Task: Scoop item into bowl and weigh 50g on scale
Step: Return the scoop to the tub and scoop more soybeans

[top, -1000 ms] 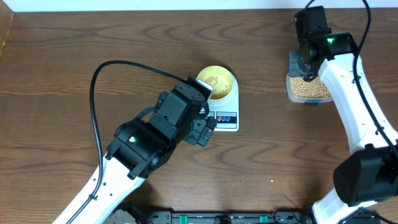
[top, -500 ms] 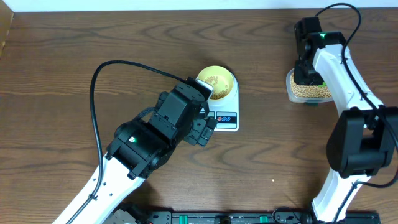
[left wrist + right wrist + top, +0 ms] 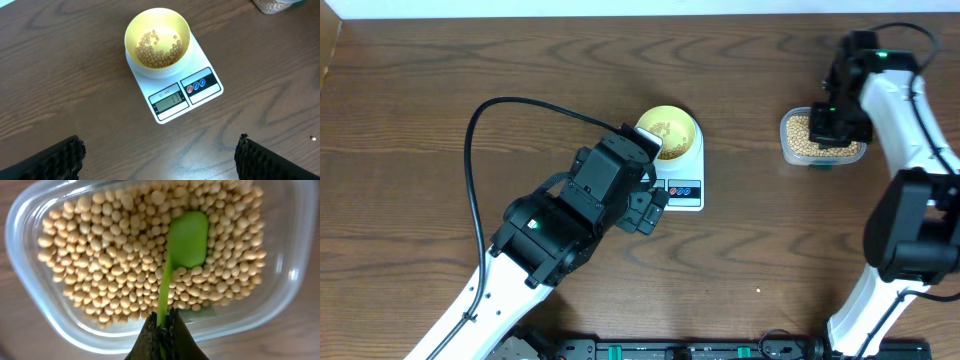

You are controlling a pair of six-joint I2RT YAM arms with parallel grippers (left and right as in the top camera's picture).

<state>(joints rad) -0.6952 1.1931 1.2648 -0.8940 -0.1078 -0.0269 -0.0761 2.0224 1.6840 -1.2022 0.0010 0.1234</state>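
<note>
Dark wood-grain desk fills my overhead view, with a white strip along the far edge. Near the middle sits the white scale, its grey display and red and blue buttons facing my left arm. The pale yellow bowl stands on the far part of the scale's top, and a thin layer of tan beans lies in its bottom. I see digits lit on the display, but they are too small for me to read with confidence.

My left fingers are spread wide with nothing between them, above bare desk on the near side of the scale.

Well apart to the right is a clear plastic tub, packed with more beans. My right fingers are pinched tight on the thin handle of a green scoop, right over the tub; the scoop's head lies on the beans, toward the tub's far side
</note>
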